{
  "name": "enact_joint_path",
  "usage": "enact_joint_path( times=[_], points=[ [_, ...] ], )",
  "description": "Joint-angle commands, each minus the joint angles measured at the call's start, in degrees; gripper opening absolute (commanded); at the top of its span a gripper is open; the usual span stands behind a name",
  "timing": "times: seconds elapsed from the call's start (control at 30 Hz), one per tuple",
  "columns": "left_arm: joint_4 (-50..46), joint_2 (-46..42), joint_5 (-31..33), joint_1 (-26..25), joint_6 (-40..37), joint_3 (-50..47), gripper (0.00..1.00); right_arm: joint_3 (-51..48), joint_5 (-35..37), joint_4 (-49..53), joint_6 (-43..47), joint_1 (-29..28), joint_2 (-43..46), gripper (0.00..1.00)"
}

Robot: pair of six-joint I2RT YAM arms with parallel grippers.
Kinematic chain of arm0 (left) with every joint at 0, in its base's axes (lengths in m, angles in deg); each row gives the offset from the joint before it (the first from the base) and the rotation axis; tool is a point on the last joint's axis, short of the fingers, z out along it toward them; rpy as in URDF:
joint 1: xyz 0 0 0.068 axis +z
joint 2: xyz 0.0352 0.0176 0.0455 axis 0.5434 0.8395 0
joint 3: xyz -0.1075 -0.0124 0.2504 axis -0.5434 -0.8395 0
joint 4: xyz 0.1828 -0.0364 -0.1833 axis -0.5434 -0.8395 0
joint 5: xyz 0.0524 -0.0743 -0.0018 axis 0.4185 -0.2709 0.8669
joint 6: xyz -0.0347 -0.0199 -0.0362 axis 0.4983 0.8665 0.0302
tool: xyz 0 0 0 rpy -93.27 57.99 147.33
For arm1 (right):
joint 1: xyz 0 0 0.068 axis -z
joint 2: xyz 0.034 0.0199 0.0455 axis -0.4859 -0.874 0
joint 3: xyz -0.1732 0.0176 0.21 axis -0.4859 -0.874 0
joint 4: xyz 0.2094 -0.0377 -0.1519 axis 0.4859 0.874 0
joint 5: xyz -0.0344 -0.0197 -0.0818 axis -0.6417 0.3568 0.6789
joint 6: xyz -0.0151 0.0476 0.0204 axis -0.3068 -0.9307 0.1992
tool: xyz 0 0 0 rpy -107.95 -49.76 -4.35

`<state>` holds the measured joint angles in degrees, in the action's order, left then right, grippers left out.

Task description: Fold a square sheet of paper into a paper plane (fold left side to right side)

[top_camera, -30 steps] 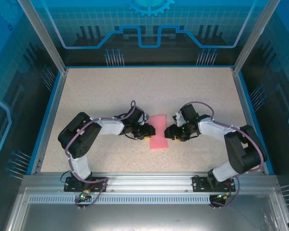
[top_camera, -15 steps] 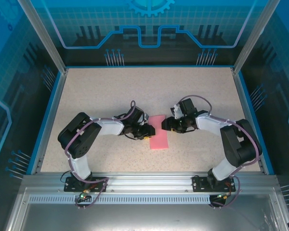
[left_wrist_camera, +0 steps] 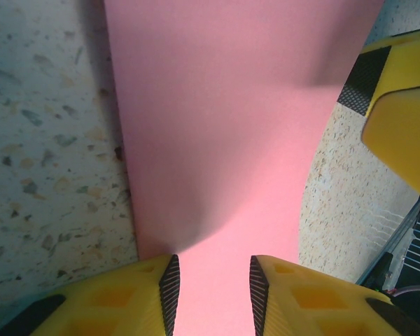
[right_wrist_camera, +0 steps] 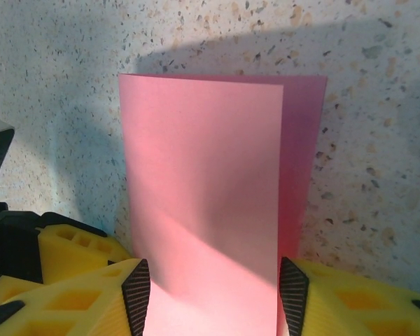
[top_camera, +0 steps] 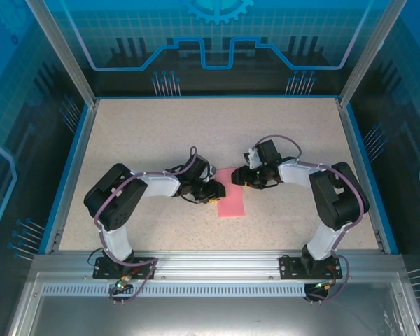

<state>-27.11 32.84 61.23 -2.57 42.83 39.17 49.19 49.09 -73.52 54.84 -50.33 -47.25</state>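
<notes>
left hand (left_wrist_camera: 212, 273): jaws narrowly apart, nothing gripped, folded square sheet of paper (left_wrist_camera: 224, 126) beneath | right hand (right_wrist_camera: 213, 283): jaws wider, straddling it on surface (right_wrist_camera: 56, 70)

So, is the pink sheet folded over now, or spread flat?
Folded. In the right wrist view the square sheet of paper shows two layers, the top one stopping short of the lower one's edge.

This looks like a robot lab cell. A speckled worktop (top_camera: 161, 133) lies inside a frame of aluminium posts (top_camera: 59, 52) and clear panels (top_camera: 217, 35) printed with blue circuit and gear drawings. Two arms (top_camera: 126, 196) are bolted to a metal rail (top_camera: 217, 269) at the near edge.
</notes>
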Motion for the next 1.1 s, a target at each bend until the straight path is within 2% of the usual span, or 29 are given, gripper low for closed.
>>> enact_joint_path(
  times=[0.0, 0.1, 0.3, 0.57, 0.67, 0.83, 1.07],
  points=[
    [-2.04, -0.16, 1.02, -0.68, -0.54, -1.39, 0.36, 1.23, -1.73, -0.8, 1.06, 0.52, -1.57, 0.54],
    [-1.97, -0.15, 0.96, -0.71, -0.65, -1.31, 0.36, 1.35, -2.52, -1.28, 1.03, 0.52, -2.01, 0.51],
    [-2.3, -2.48, 1.61, -0.66, -2.45, -1.22, 0.38, 1.65, -2.98, -0.16, 1.53, 0.6, -1.21, 0.37],
    [-3.92, -15.83, 4.82, -1.27, -11.52, -3.56, 0.5, 3.67, -3.4, 4.86, 2.9, 0.9, 0.72, 0.19],
    [-7.19, -21.24, 7.37, -3.83, -16.4, -4.16, 0.54, 5.08, -4.4, 7.64, 2.74, 1.04, 1.34, 0.17],
    [-15.77, -25.95, 14.54, -11.16, -22.39, -2.59, 0.58, 8.25, -5.5, 13.46, 2.31, 1.34, 1.45, 0.16],
    [-22.91, -20.14, 26.0, -21.85, -23.73, 4.61, 0.6, 10.15, -6.62, 16.43, 1.14, 1.31, 0.34, 0.16]
  ],
)
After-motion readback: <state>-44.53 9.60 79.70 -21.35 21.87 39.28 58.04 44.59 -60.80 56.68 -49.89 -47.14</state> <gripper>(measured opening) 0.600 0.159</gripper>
